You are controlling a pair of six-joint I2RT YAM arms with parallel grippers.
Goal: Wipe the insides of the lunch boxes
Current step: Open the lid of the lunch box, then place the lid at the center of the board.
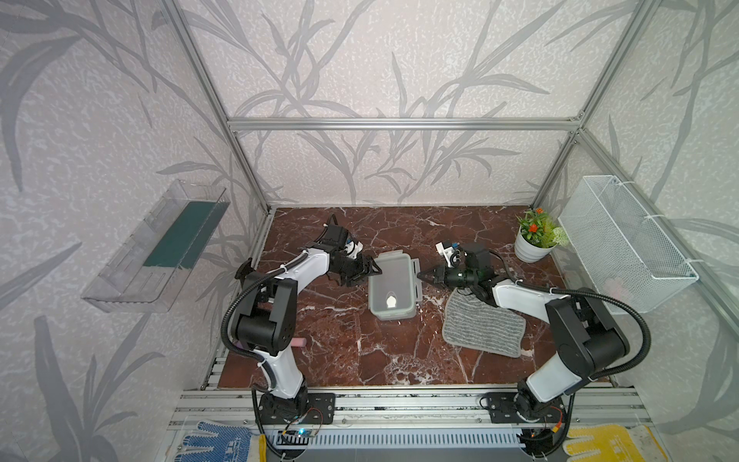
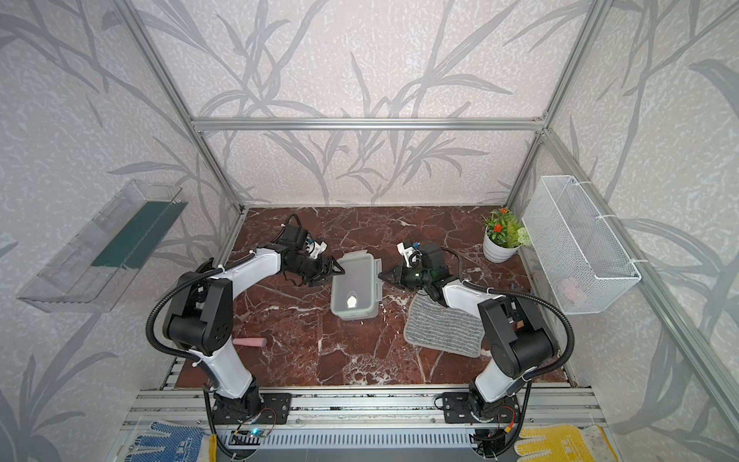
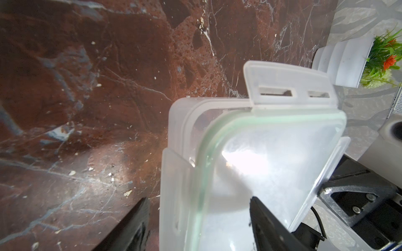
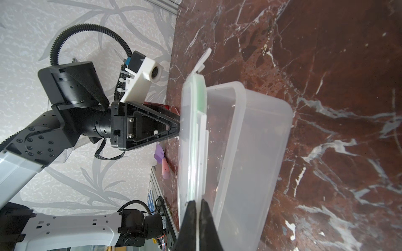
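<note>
The lunch box stands mid-table, a translucent greyish tub with its clear green-rimmed lid lifted off the rim at the right side, slightly askew, white vent toward the front. My right gripper is at the box's right side, shut on the lid's thin side clip. My left gripper is open at the box's left edge, one finger outside the wall, the other finger over the lid.
A grey striped cloth lies right of the box under my right arm. A potted plant stands at the back right beside a white wire basket. A clear tray hangs on the left wall. A pink tool lies front left.
</note>
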